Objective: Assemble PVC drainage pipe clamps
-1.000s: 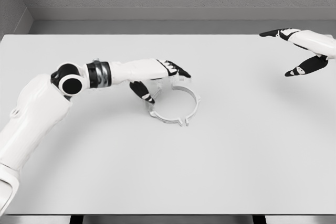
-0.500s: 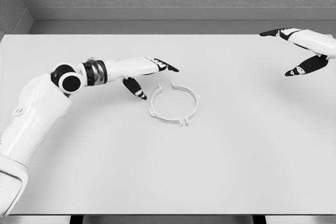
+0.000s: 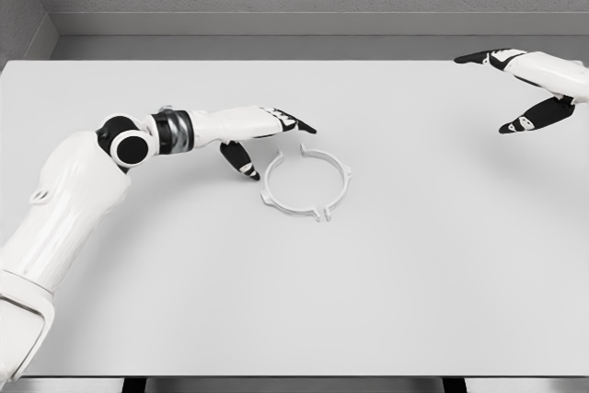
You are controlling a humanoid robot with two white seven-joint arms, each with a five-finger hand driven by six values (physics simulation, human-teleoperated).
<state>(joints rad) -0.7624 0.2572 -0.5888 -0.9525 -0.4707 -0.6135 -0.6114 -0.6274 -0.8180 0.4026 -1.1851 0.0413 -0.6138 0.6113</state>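
While you look down from the head camera, you see a white table (image 3: 276, 301) filling most of the view, with a grey wall behind it. Near the middle of the table lies the clamp ring (image 3: 306, 181), a thin white hoop lying flat, with a gap at its top edge and small lugs sticking out along its lower and right sides.

Your left arm comes in from the lower left and stretches across the table toward the ring. The left hand (image 3: 267, 131) sits just to the left of the ring and slightly behind it. Its fingers (image 3: 296, 123) are extended, pointing to the right toward the gap at the top of the hoop, and its thumb (image 3: 241, 161) hangs down, its dark tip close beside the ring's left edge. You can see bare table between the thumb tip and the hoop, so the hand holds nothing and is spread loosely rather than clenched.

Your right hand (image 3: 529, 89) shows at the far right edge, well apart from the ring, above the back right part of the table. Its fingers reach out to the left, the thumb drops below them, and a wide gap separates the two; it grips nothing either.
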